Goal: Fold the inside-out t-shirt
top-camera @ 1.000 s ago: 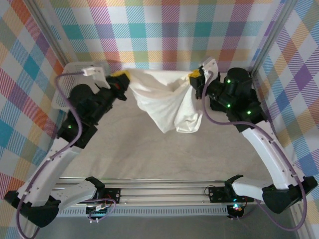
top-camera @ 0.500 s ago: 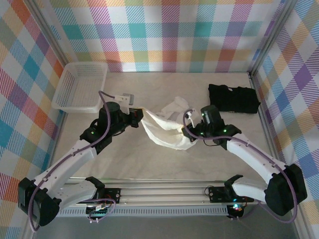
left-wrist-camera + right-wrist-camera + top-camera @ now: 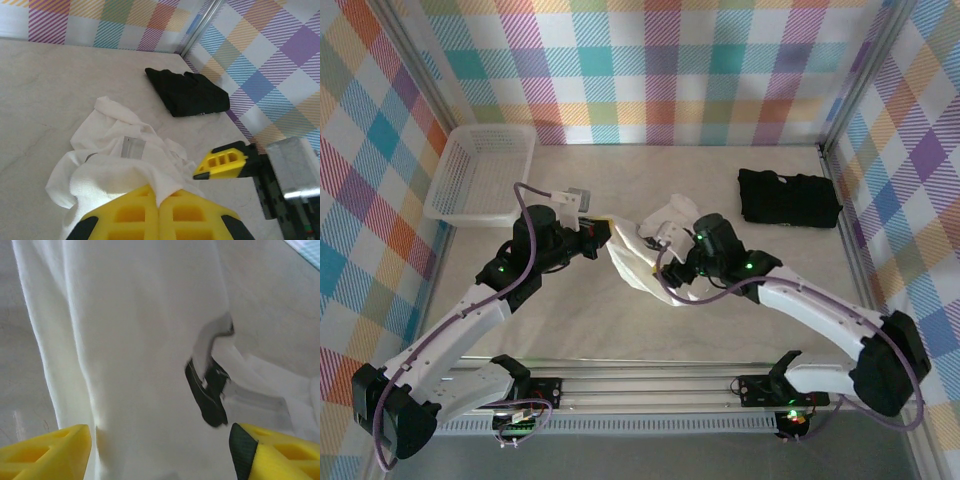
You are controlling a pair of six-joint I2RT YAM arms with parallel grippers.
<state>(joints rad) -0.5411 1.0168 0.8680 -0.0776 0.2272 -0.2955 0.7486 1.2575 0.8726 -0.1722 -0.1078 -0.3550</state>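
1. Beige table (image 3: 570, 320): bare surface lies open along the near edge.
2. Inside-out t-shirt (image 3: 115, 160) is bunched mid-table, well apart from the white basket (image 3: 488, 129) and black garment (image 3: 788, 197) at the far corners.
3. My left gripper (image 3: 157, 197) is clamped on the shirt's edge. My right gripper (image 3: 160, 440) gapes, with cloth loose between its fingers.

A white plastic lattice basket (image 3: 475, 213) sits at the far left corner of the pale marbled bench (image 3: 620, 330), beside the multicoloured plaid wall (image 3: 650, 70). A black folded garment (image 3: 788, 198) lies far right, well apart from the basket. A silver aluminium rail (image 3: 650, 385) runs along the near edge.
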